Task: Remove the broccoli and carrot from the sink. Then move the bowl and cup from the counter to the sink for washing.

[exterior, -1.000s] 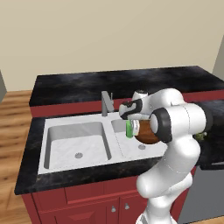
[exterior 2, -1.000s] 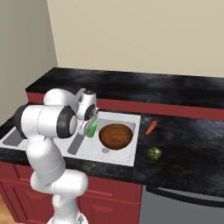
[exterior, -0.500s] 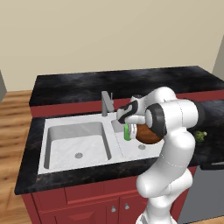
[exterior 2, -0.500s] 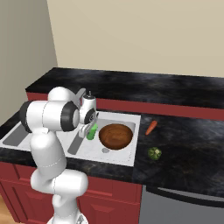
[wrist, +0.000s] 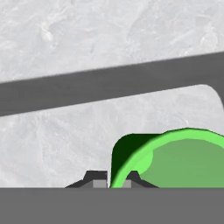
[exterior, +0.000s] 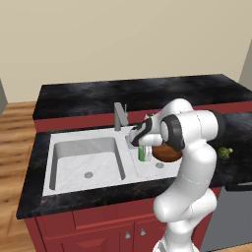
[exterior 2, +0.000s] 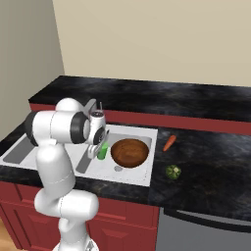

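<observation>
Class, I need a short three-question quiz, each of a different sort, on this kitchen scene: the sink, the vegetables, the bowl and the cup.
1. True or false: the bowl sits in the right basin of the sink.
2. Where do the carrot and broccoli lie? A) left basin B) the counter C) floor
3. Fill in: the pincer is shut on the rim of the green ____.

Key: 1 true; 2 B; 3 cup.

A wooden floor point(exterior: 17, 123) is seen left of the red cabinets point(exterior: 103, 231), a beige wall point(exterior: 123, 39) rises behind, and a grey appliance front point(exterior 2: 206, 233) is tucked under the worktop's right end.
</observation>
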Robot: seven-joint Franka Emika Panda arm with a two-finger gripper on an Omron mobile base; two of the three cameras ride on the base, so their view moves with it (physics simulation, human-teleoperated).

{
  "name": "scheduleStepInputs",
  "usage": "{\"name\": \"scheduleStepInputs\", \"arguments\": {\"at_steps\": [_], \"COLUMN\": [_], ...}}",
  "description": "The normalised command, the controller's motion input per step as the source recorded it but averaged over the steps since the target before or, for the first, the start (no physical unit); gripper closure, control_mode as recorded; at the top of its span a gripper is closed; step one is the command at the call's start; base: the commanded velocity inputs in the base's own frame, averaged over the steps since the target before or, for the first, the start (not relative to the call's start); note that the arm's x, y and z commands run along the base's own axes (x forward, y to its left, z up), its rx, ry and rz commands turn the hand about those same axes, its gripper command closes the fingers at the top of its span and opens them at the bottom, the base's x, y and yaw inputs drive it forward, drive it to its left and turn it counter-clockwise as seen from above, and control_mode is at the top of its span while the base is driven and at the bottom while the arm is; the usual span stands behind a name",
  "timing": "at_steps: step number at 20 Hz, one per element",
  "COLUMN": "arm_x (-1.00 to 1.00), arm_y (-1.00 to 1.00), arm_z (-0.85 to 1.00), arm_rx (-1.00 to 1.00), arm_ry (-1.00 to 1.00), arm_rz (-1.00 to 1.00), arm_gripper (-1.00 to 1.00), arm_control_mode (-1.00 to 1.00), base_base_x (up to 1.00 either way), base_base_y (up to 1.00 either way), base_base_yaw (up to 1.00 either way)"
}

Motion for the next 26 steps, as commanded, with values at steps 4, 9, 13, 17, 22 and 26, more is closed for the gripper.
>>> {"name": "scheduleStepInputs", "arguments": {"at_steps": [4, 9, 13, 17, 22, 26], "arm_x": [0.00, 0.00, 0.00, 0.00, 0.03, 0.04], "arm_y": [0.05, 0.05, 0.04, 0.05, 0.04, 0.02], "arm_z": [-0.25, -0.25, -0.22, -0.22, -0.25, -0.25], "arm_rx": [-0.02, 0.00, 0.00, 0.00, 0.00, 0.00], "arm_ry": [-0.04, -0.01, 0.00, 0.00, 0.00, 0.00], "arm_rz": [0.00, 0.00, 0.00, -0.01, -0.01, -0.02], "arm_gripper": [1.00, 1.00, 1.00, 1.00, 1.00, 1.00], "arm_control_mode": [-1.00, -1.00, -1.00, -1.00, -1.00, -1.00], "base_base_x": [0.00, 0.00, 0.00, 0.00, 0.00, 0.00], "base_base_y": [0.00, 0.00, 0.00, 0.00, 0.00, 0.00], "base_base_yaw": [0.00, 0.00, 0.00, 0.00, 0.00, 0.00]}}
